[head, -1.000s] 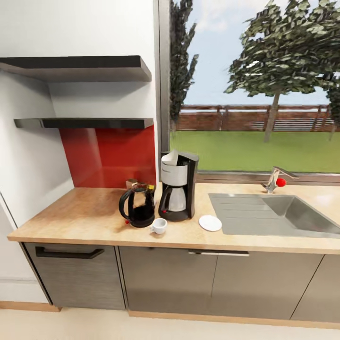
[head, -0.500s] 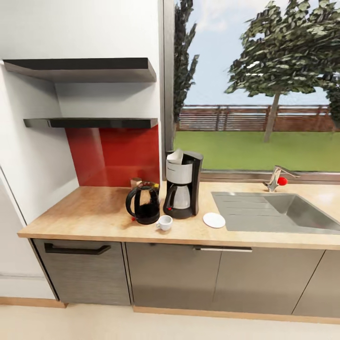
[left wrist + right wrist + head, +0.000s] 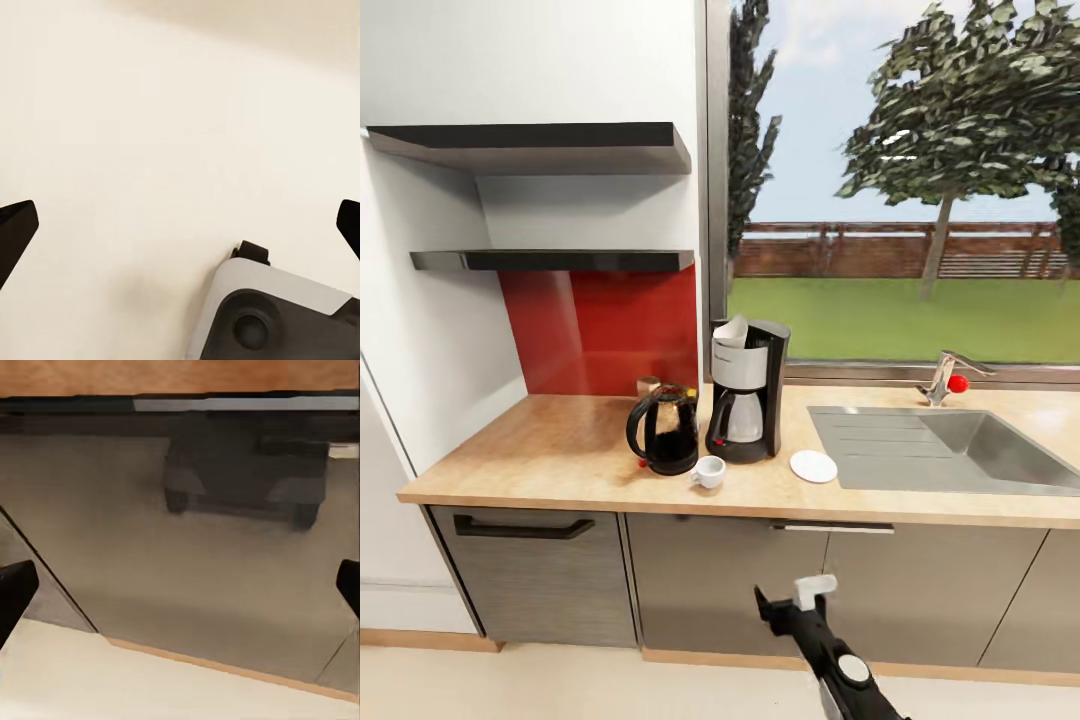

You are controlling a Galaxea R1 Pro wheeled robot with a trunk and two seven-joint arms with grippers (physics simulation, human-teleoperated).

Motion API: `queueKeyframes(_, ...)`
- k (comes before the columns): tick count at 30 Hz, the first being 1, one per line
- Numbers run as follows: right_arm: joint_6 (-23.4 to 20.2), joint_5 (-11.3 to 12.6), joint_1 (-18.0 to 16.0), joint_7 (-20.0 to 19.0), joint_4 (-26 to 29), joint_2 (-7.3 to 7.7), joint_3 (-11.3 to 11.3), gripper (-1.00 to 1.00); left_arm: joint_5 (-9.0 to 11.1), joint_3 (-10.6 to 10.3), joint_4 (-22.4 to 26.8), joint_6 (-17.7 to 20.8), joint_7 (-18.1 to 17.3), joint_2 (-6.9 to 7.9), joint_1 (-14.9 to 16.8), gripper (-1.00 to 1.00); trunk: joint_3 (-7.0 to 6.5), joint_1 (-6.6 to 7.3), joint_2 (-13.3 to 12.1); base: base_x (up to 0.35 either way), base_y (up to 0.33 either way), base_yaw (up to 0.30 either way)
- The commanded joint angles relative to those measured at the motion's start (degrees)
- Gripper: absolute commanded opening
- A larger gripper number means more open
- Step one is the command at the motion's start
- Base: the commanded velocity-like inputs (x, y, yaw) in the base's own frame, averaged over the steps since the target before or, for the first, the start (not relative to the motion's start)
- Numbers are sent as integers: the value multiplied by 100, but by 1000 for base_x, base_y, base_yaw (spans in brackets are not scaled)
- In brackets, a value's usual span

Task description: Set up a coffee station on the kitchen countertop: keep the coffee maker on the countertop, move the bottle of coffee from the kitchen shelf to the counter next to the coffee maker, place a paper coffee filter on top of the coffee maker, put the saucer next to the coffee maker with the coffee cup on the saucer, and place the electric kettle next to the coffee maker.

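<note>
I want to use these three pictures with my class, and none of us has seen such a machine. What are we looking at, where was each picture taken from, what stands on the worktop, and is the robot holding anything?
These are simulator renders of a wheeled robot with two arms, each ending in a two-fingered gripper. The large picture comes from a camera on its head, facing a wooden kitchen countertop. On it stand a black electric kettle, a black and silver coffee maker with a white paper filter on top, a small white cup set directly on the wood, and a white saucer lying apart from it beside the steel sink. A small brown-lidded bottle peeks out behind the kettle. The right arm's gripper shows low in that picture. The other two pictures come from cameras near each gripper: the left gripper looks at pale floor, the right at grey cabinet fronts. Both grippers are open and hold nothing.
</note>
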State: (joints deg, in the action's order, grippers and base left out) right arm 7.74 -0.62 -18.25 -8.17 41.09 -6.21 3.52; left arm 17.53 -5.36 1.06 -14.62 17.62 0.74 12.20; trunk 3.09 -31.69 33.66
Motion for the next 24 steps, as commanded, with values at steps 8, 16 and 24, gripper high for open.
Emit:
queueKeyframes(8,-70,16,-3,29,1512,-3,946,100,49,-45,0,-15,14,5,7,100,12,-2,9,0,0,0)
queueKeyframes(16,-1885,46,-42,85,3366,-11,1001,100,49,-45,0,-15,14,4,6,100,12,-2,9,0,0,0)
queueKeyframes(24,-3763,824,-1832,1197,3621,-30,993,100,49,-53,0,-15,13,-3,6,100,12,-2,9,0,0,0)
